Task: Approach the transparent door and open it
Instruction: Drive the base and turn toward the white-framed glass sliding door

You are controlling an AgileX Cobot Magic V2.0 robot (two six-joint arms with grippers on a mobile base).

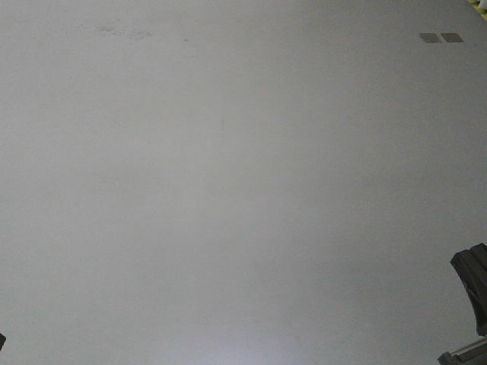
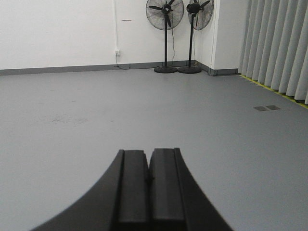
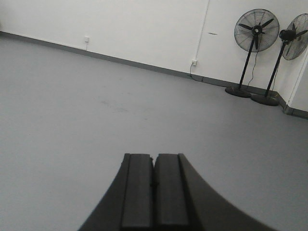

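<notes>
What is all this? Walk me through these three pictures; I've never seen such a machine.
This is a wheeled robot with two arms. One camera faces forward and down, showing mostly bare grey floor, two small floor plates and a dark piece of the machine at the lower right edge. The other two cameras sit on the wrists, looking along each claw. The left gripper and the right gripper are both closed and hold nothing. Beyond them is an open room: a white wall, two standing fans in a corner, and vertical blinds on the right of the left-wrist view. The transparent door it must open appears in none of the pictures.
</notes>
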